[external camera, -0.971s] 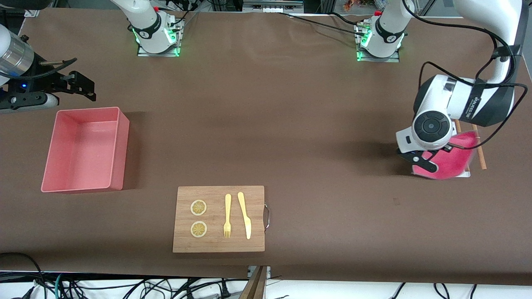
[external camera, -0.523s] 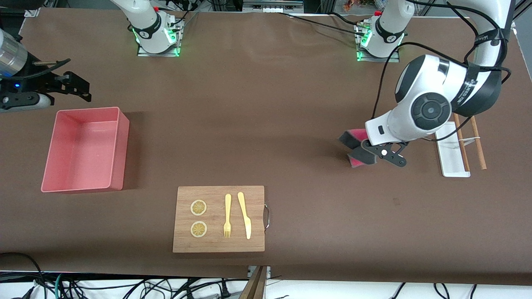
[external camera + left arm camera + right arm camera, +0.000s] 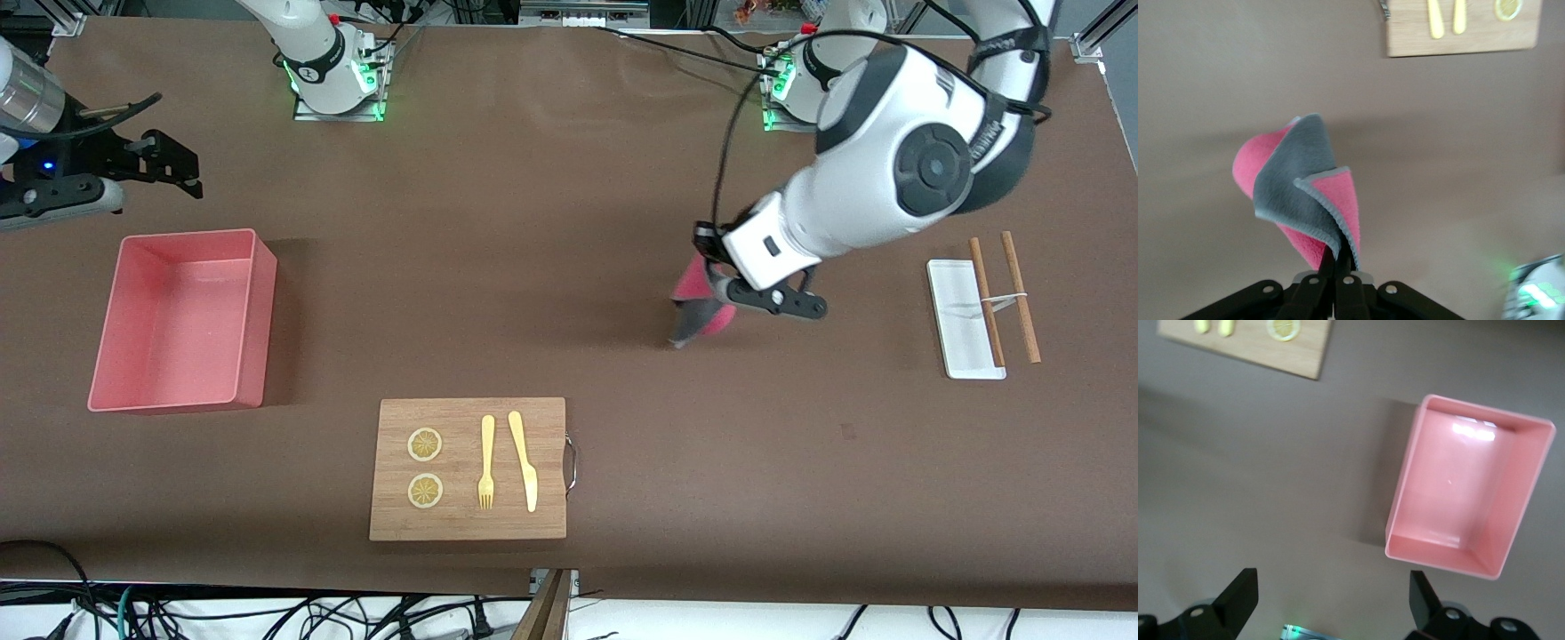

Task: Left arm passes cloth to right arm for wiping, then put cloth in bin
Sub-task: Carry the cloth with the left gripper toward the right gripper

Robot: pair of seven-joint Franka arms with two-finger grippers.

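Observation:
The cloth [image 3: 698,307], pink on one face and grey on the other, hangs folded from my left gripper [image 3: 722,290], which is shut on its edge. It hangs over bare table near the middle, a little toward the left arm's end. In the left wrist view the cloth [image 3: 1298,193] droops from the pinched left gripper [image 3: 1338,257]. My right gripper [image 3: 176,169] stands open and holds nothing, over the table next to the salmon-pink bin [image 3: 256,311]. In the right wrist view the bin [image 3: 1403,500] is empty, off to one side of the right gripper [image 3: 1331,597].
A wooden cutting board [image 3: 468,524] carries two lemon slices, a fork and a knife, nearer the camera than the cloth. A small white rack with two wooden rails stands at the left arm's end.
My left arm has lifted the cloth off the white rack and carried it toward the middle of the table. The right gripper has shifted only slightly and stays open.

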